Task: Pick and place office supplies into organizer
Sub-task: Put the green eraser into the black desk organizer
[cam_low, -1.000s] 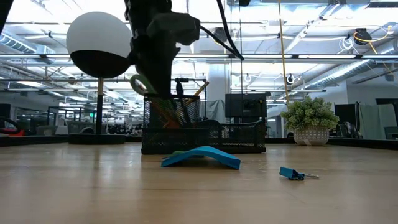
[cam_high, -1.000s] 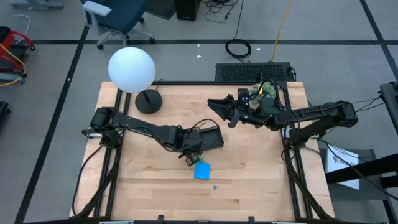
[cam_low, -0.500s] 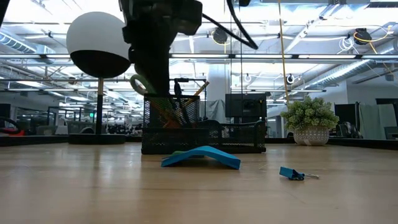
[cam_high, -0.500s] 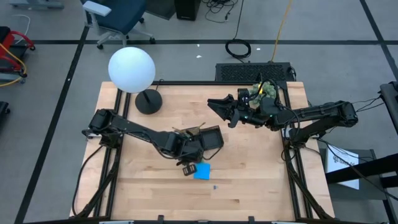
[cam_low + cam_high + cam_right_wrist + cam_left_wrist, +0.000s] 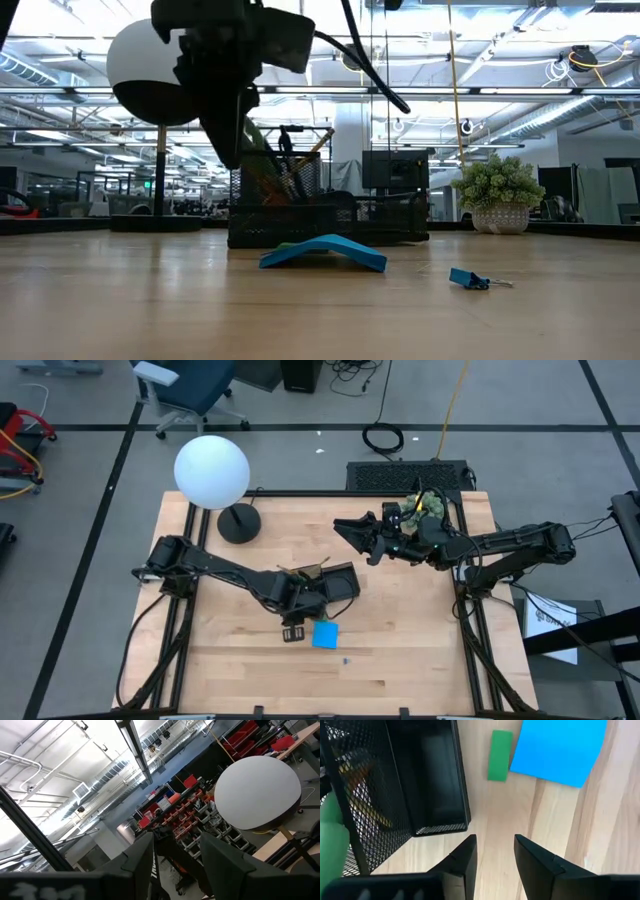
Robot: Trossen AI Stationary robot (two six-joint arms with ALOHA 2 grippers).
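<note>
1. Organizer (image 5: pixel 338 582), the black mesh desk tray, sits at the centre of the high view on the wooden table (image 5: pixel 400 650). In the low view its taller cup holds upright pens and pencils (image 5: pixel 290 160), and a green handle shows through the mesh in my left wrist view.

2. My left pincer (image 5: pixel 293 628) hangs just below the tray in the high view, right beside the blue note pad (image 5: pixel 325 634). My left wrist view shows its two fingers (image 5: pixel 462 857) parted with only bare wood between them, so it is released and grasps nothing.

3. Loose supplies that I can see:
   - the blue note pad, bowed up in the middle in the low view, lying near the tray's front wall;
   - a small green eraser-like piece (image 5: pixel 499 755), just beside the pad's edge and close to the tray's shallow compartment;
   - a small blue binder clip (image 5: pixel 469 278), at lower right of the low view, apart from the rest.

4. I judge the step in hand to be lining up for a fresh pick, with the note pad or the green piece the nearest candidates.

5. That next move calls for lowering my parted fingers astride the chosen item. The pad is bowed up with its ends on the table, so an edge grip looks awkward; the green piece seems easier.

6. My right pincer (image 5: pixel 345 530) waits above the tray at upper centre of the high view, fingers apart, holding nothing.
</note>
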